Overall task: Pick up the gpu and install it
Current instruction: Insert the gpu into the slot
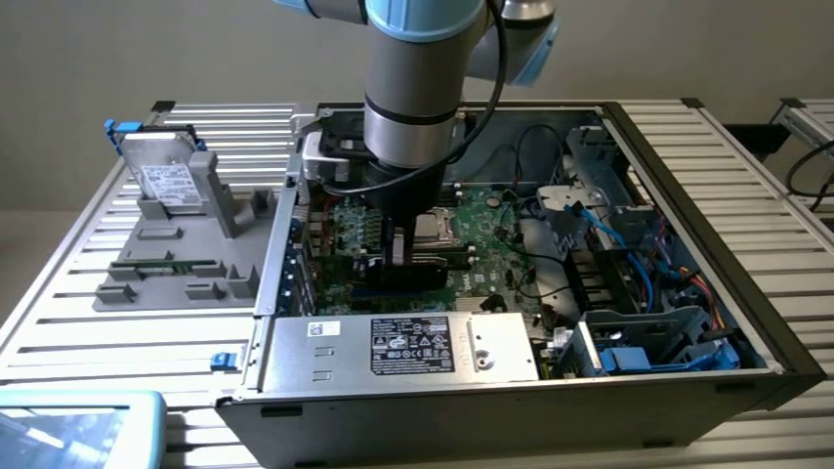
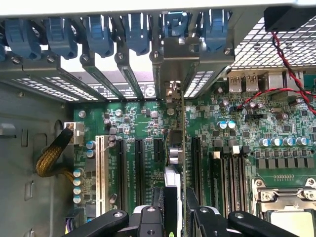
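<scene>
My gripper (image 1: 412, 256) reaches down into the open computer case (image 1: 678, 147), low over the green motherboard (image 1: 489, 239). It is shut on the gpu (image 1: 425, 242), a thin dark card standing on edge between the fingers. In the wrist view the gpu (image 2: 183, 148) appears edge-on, running from between my black fingers (image 2: 165, 210) toward the rear slot openings. Its grey metal end (image 2: 171, 61) sits among the blue slot latches (image 2: 136, 29). The card lines up along the black expansion slots (image 2: 196, 163); whether it is seated in one is hidden.
A grey holder (image 1: 176, 259) at the exterior view's left carries a silver drive with a white label (image 1: 170, 181) and a green memory stick (image 1: 170, 264). The power supply (image 1: 404, 347) fills part of the case's near side. Blue cables (image 1: 651, 244), a yellow braided cable (image 2: 52, 158) and the processor socket (image 2: 286, 212) surround the slots.
</scene>
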Robot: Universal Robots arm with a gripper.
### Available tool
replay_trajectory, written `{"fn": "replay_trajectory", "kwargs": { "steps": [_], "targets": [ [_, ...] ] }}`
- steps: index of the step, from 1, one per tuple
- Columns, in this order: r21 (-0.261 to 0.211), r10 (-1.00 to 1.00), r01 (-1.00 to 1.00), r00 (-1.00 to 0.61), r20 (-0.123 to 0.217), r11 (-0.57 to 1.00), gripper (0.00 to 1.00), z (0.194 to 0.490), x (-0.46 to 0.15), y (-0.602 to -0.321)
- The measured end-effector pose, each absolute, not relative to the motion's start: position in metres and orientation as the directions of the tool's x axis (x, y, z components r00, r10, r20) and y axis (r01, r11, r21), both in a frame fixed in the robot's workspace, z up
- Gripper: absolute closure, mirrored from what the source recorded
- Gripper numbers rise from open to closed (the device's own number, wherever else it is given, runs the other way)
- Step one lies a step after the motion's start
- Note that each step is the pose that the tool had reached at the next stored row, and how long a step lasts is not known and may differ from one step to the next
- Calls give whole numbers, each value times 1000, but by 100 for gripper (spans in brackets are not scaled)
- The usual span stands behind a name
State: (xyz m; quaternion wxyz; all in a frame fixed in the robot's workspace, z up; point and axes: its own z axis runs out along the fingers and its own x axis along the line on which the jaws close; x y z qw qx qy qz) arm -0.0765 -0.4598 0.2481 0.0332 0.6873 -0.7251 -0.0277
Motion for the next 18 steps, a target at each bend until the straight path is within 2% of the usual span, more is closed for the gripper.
{"fn": "replay_trajectory", "kwargs": {
  "steps": [18],
  "targets": [
    [92,-999,-994,-53,10,54,72,248,-77,-460]
  ]
}}
